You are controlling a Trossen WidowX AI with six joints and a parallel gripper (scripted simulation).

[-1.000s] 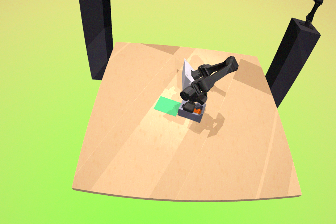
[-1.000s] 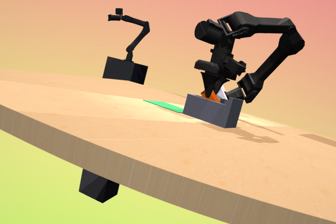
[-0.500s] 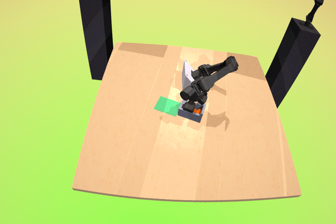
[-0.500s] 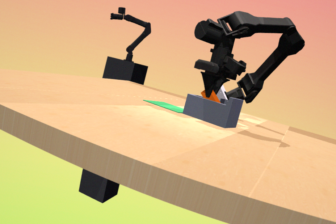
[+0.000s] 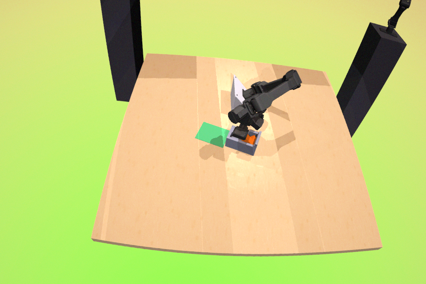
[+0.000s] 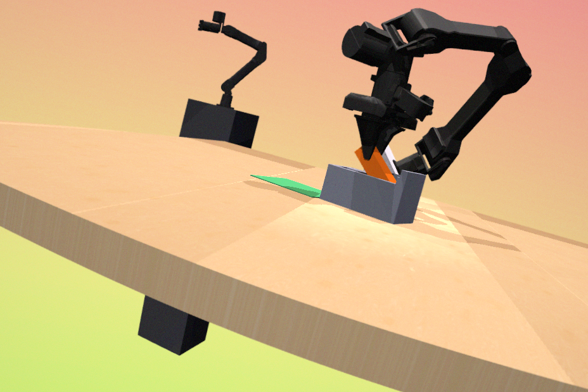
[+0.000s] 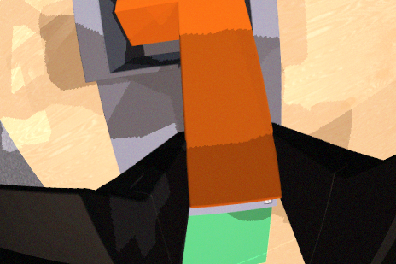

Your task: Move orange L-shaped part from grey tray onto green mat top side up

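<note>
The orange L-shaped part is tilted steeply, with its straight end raised above the rim of the grey tray. Its L-shaped end is down at the tray's pocket; whether it touches the pocket floor is hidden. My gripper is shut on the raised straight end, one finger on each side. In the top view my gripper hides that end. The green mat lies flat beside the tray, on the side of the raised end.
A white slanted panel stands behind the tray near the arm's base. Two dark pedestals with other arms stand beyond the wooden table. The tray's raised walls surround the part's low end.
</note>
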